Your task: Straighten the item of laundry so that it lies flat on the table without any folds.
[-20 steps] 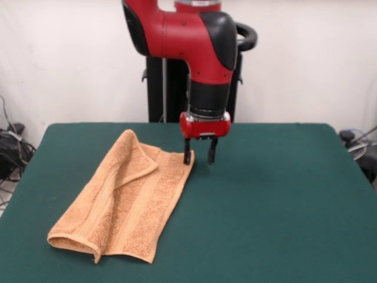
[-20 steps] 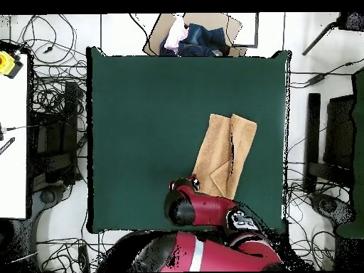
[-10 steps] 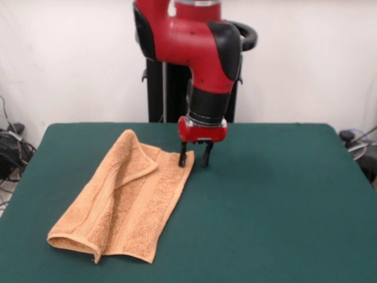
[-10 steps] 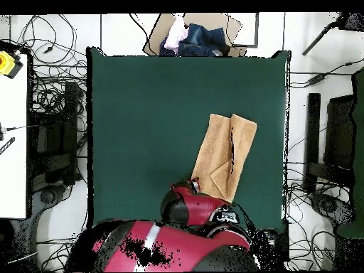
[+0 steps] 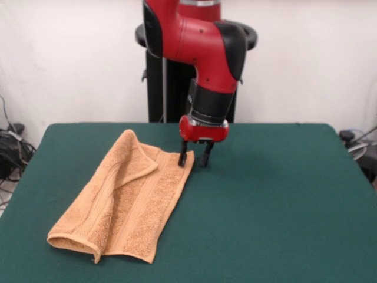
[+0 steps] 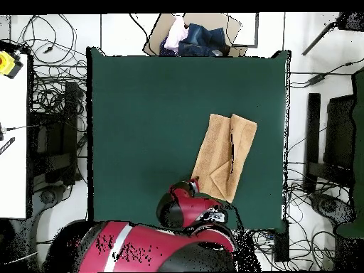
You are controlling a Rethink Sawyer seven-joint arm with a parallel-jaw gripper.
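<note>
The item of laundry, a peach terry towel (image 5: 126, 197), lies folded lengthwise on the green table (image 5: 277, 200), with one flap doubled over along its middle. In the overhead view the towel (image 6: 226, 155) sits right of the table's (image 6: 149, 121) centre. My gripper (image 5: 193, 160) hangs low over the towel's far right corner, open, one fingertip (image 5: 182, 159) at the corner's edge and the other over bare felt. From above, the arm hides most of the gripper (image 6: 192, 186), which sits at the towel's near-left corner.
A heap of blue and white cloth in a cardboard box (image 6: 193, 35) lies past the table's far edge in the overhead view. Cables (image 6: 50, 92) and stands surround the table. A white bench (image 6: 13, 135) stands at the left.
The gripper has shifted slightly toward the towel's corner and its fingers have stayed as far apart as before. The arm's upper links have swung round. The towel has not moved.
</note>
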